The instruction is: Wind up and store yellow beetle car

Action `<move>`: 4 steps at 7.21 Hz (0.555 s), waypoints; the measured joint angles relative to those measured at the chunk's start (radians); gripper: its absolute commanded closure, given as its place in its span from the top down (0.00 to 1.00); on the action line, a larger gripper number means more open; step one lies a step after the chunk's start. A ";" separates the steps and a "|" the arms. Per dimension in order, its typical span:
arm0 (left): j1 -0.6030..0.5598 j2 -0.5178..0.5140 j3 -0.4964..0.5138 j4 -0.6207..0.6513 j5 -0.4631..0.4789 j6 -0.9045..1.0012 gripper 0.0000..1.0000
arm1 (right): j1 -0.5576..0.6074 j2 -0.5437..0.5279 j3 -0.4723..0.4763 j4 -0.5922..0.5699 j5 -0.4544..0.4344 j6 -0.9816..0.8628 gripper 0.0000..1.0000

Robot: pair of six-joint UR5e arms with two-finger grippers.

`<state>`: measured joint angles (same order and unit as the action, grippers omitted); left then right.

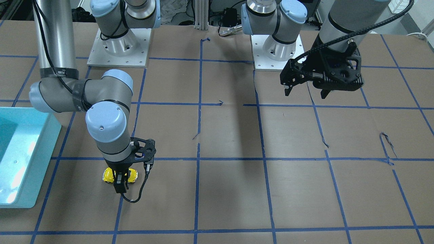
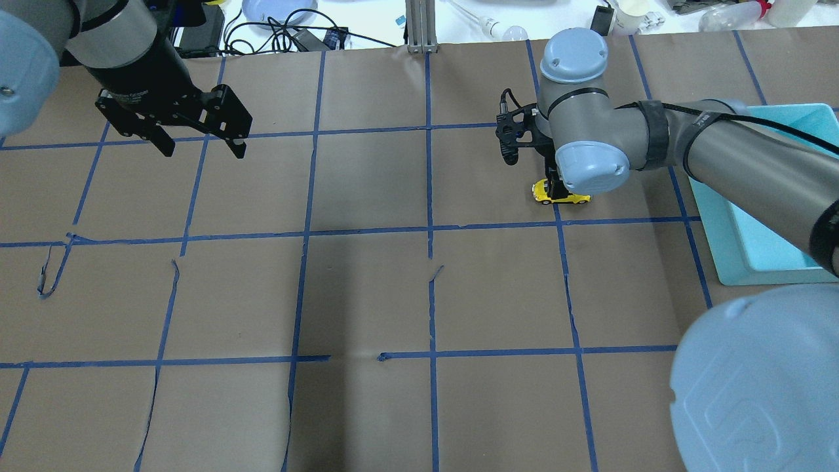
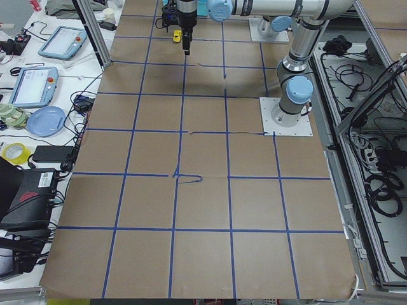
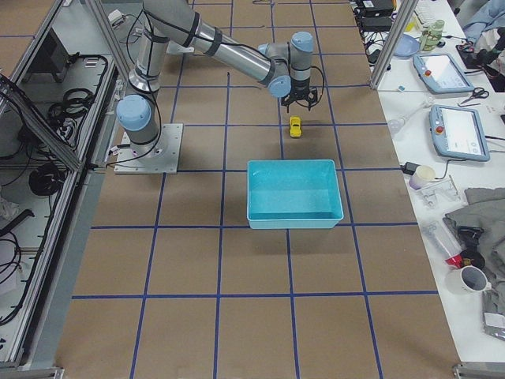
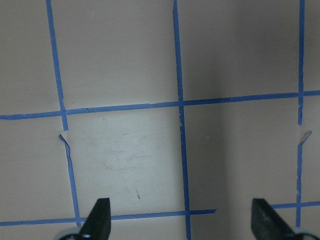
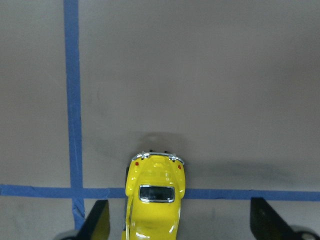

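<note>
The yellow beetle car [image 1: 108,175] stands on the brown paper table, also in the overhead view [image 2: 541,191] and the exterior right view [image 4: 295,126]. My right gripper [image 1: 121,181] is lowered over it, pointing straight down. In the right wrist view the car [image 6: 154,200] lies between the two wide-apart fingertips [image 6: 98,222], nearer that one, with neither touching it. My left gripper [image 1: 307,91] is open and empty. It hangs above the table far from the car, also in the overhead view [image 2: 200,145].
A teal bin [image 1: 44,159] sits at the table's end on my right, close to the car, also in the overhead view [image 2: 721,255] and the exterior right view [image 4: 292,163]. Blue tape lines grid the brown paper. Both arm bases stand at the robot's side.
</note>
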<state>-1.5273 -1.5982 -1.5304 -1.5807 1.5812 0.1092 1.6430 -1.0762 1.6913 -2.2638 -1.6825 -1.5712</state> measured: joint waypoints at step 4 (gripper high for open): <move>0.000 0.000 -0.002 0.001 -0.003 -0.001 1.00 | -0.013 0.030 0.003 0.003 -0.006 -0.026 1.00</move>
<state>-1.5274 -1.5984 -1.5327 -1.5800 1.5781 0.1083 1.6296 -1.0464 1.6948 -2.2604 -1.6890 -1.5970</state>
